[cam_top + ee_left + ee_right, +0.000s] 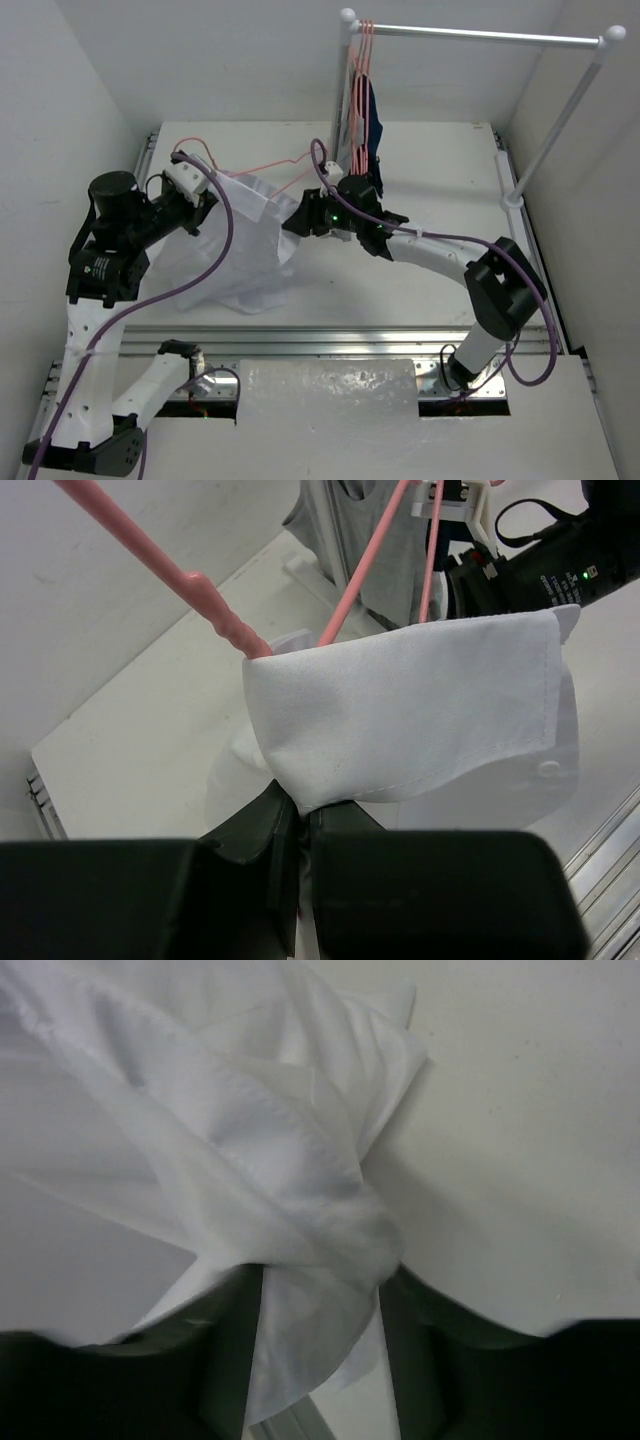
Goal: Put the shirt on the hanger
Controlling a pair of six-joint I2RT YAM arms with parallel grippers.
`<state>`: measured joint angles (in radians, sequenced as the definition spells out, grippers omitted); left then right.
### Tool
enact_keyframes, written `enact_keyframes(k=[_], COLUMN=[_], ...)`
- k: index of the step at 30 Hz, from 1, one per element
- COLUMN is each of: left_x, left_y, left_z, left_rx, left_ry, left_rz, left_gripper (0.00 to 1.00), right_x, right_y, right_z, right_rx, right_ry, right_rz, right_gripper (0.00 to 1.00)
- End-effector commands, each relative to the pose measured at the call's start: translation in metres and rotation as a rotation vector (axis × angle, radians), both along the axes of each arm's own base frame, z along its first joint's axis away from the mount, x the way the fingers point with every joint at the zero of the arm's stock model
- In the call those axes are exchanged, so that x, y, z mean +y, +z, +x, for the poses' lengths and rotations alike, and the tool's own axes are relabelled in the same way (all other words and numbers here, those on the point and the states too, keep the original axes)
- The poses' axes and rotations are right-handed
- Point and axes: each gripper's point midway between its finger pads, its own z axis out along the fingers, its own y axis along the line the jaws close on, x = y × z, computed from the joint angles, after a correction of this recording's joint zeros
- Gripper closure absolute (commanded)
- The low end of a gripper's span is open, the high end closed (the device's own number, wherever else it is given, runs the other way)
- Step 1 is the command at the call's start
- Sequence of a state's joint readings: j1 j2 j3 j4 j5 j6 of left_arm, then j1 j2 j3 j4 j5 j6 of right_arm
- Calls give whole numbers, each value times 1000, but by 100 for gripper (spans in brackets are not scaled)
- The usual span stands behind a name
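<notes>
Shirt [400, 710] pinched at two points, hanger [150, 550] poking out of the collar.

My left gripper [298, 815] is clenched on the lower edge of the folded collar. Two pink rods of the hanger rise from behind that collar, toward 11 and 1 o'clock. My right gripper [320, 1300] grasps a bunched wad of the same white cloth, which fills the gap between its fingers. Seen from above, the shirt hangs between both grippers at 9 o'clock of the table [420, 290], lower part heaped on the surface. Rack [480, 35] with more pink hangers and a dark garment at 1 o'clock.
</notes>
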<state>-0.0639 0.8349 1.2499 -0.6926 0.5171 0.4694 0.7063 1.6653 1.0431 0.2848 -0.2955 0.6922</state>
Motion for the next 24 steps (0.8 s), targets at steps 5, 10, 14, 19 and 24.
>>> enact_keyframes(k=[5,10,14,19,24], left_x=[3,14,17,45,65], left_y=[21,-14,-49,-67,-84], left_z=[-11,-20,-24,1,25], left_rx=[-71,-13,38,44,60], left_ry=[-7,-28,-79,75,181], left_rz=[26,180,276,351,417], left_gripper=[100,100,100,100,100], right_x=[-6,-77,-92,-98,-72], right_y=[46,64,73,87,104], right_z=[9,18,10,5,-6], right_rx=[-92,-184,-227,-289,-430], right_ry=[-54,-288,-311,-312,-244], right_rz=[118,84,55,46,-38], right_gripper=[100,100,100,100,100])
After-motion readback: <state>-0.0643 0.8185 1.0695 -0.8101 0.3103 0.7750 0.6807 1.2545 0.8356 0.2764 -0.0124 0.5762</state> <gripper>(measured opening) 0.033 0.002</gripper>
